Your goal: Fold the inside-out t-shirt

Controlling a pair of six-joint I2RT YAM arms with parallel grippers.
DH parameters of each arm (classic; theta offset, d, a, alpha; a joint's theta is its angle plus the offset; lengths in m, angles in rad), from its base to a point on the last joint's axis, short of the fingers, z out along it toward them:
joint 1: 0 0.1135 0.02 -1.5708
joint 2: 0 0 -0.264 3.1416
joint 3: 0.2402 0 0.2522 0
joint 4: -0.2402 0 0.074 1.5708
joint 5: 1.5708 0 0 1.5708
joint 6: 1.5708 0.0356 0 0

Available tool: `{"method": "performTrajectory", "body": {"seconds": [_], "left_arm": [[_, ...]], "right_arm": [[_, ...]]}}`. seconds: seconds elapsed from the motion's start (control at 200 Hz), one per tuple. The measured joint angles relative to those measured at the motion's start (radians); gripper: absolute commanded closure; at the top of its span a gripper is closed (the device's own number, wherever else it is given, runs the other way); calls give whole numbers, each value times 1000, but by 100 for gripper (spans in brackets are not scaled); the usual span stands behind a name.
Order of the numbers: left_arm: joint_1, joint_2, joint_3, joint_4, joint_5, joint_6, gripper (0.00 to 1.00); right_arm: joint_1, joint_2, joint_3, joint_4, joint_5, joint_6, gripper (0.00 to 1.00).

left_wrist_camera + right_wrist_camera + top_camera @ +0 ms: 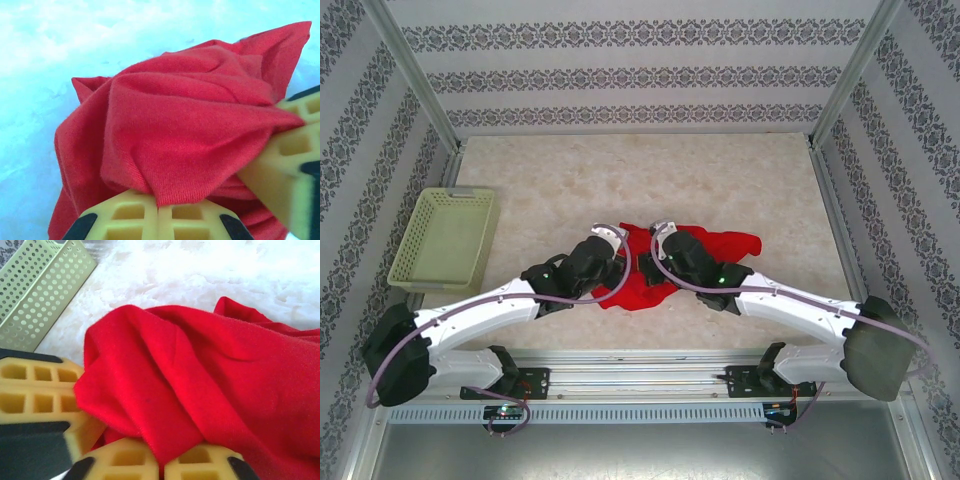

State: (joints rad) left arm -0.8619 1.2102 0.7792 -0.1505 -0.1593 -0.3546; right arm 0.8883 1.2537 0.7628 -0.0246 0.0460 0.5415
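Inside-out t-shirt (632, 287) is seen bunched in a red heap on the surface (720, 180), near its middle and well apart from the pale green basket (460, 193) at the left. The left tool (157, 212) is closed on a fold of the cloth. The right tool (161, 462) is set just beside it, fingers nearly together under a draped hem; whether that hem is gripped cannot be told.
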Motion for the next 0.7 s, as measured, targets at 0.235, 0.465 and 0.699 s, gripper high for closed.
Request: {"method": "performTrajectory", "body": {"seconds": [0.235, 0.465, 0.699], "left_arm": [[88, -89, -10, -4, 94, 0, 100], [130, -181, -19, -53, 190, 0, 100], [136, -274, -51, -114, 208, -9, 100]], "right_arm": [[-17, -18, 5, -66, 1, -58, 46], [-190, -56, -17, -103, -34, -113, 35], [-238, 173, 8, -200, 43, -127, 33]]}}
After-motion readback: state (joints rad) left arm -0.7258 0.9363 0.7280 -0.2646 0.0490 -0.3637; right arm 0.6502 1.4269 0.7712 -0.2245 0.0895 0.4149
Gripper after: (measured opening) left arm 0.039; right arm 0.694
